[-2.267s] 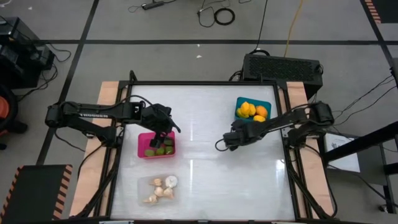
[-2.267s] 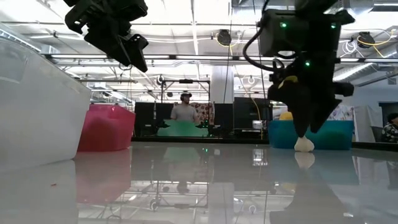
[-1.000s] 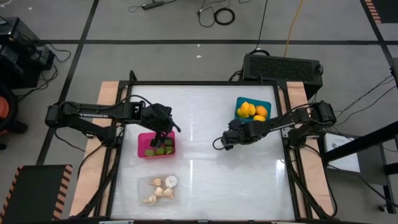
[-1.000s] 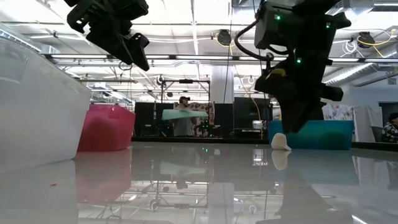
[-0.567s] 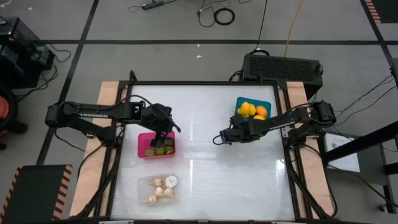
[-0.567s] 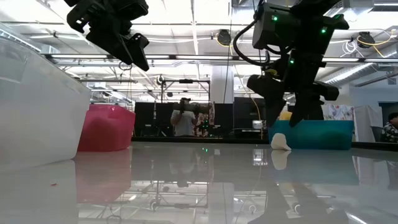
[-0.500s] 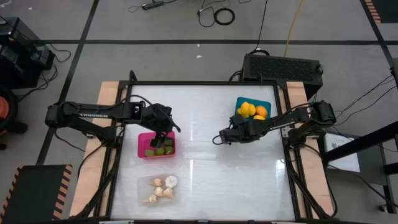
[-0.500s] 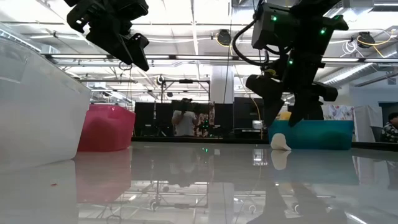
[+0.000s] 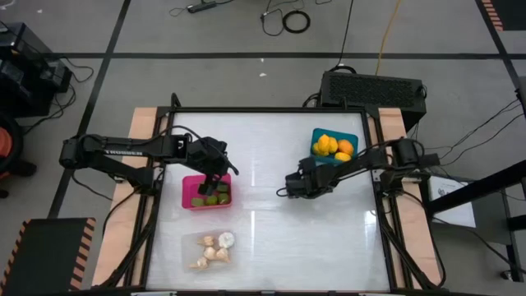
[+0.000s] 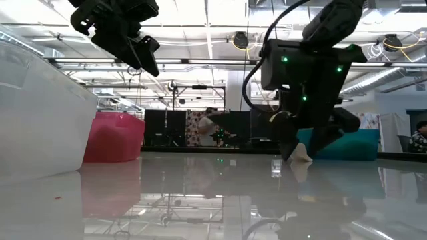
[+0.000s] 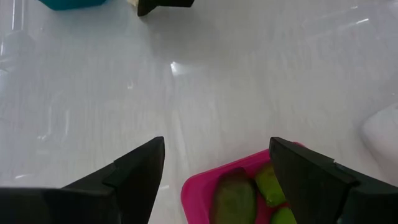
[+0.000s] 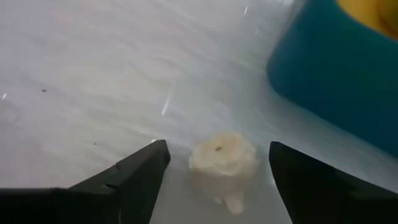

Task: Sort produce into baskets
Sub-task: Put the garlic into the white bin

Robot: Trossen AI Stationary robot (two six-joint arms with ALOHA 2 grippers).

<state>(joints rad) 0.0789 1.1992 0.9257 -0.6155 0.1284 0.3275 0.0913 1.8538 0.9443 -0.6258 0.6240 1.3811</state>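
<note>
The right gripper point(image 12: 217, 171) is spread wide, low over the glossy white tabletop point(image 9: 263, 156) just right of its middle, straddling a whitish-beige garlic-like bulb point(image 12: 222, 158) that lies beside the teal blue plastic basket point(image 9: 321, 135) of yellow-orange fruits point(image 9: 333, 146). The bulb looks light, hard and smooth, likely to skid; pinching across its round middle seems safest. The left gripper point(image 11: 214, 165) hangs parted above the magenta pink plastic basket point(image 9: 187, 187) holding olive-green oval fruits point(image 11: 234, 198). No readable writing shows.
</note>
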